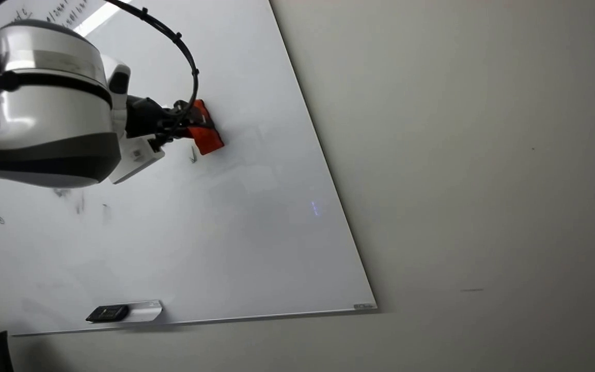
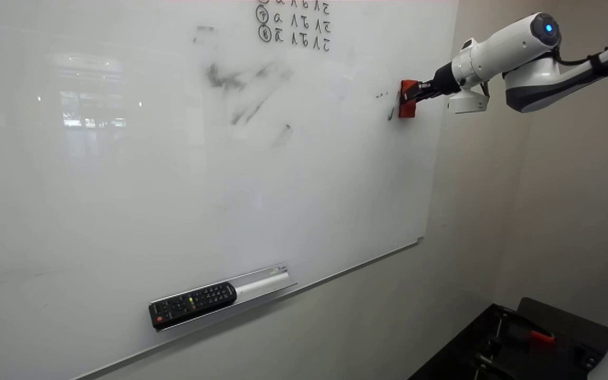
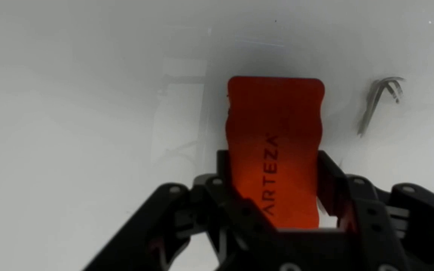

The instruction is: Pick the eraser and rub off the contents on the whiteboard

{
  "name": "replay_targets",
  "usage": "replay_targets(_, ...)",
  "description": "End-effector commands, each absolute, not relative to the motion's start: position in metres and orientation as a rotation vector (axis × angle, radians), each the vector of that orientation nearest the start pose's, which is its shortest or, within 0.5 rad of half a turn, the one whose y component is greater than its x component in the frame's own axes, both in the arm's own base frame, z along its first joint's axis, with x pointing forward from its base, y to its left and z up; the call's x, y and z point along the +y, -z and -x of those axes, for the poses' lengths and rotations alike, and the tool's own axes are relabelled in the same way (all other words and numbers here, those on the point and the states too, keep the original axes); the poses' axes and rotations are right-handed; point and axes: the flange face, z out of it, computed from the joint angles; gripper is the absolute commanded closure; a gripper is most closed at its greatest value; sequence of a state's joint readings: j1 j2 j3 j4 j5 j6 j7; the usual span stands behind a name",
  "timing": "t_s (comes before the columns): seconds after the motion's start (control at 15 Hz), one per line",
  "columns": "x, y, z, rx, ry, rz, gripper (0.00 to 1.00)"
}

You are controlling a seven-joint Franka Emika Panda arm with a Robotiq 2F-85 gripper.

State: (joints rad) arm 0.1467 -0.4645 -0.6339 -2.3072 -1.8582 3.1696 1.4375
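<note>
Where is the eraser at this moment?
In the wrist view, the eraser is just right of centre, held by the gripper, with the scribble to its right.

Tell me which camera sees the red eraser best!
The wrist view. There the eraser is biggest, and you can read ARTEZA on it, though the gripper covers part of it. Both exterior views show it smaller, also partly covered, with no readable letters.

Shadowed off-white wall (image 1: 483, 155), black furniture (image 2: 573, 321) low down.
</note>
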Motion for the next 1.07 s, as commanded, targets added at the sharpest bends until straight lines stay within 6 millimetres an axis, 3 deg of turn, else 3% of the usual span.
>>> replay_targets(0.0, -0.104, -0.544, -0.446, 0.096, 1.855, 2.777, 0.7)
replay_targets(0.67, -0.041, -0.548, -0.448, -0.009, 1.854, 2.69, 0.7)
replay_targets(0.8, -0.021, -0.544, -0.45, -0.057, 1.835, 2.674, 0.7)
replay_targets(1.0, 0.027, -0.54, -0.455, -0.144, 1.809, 2.635, 0.7)
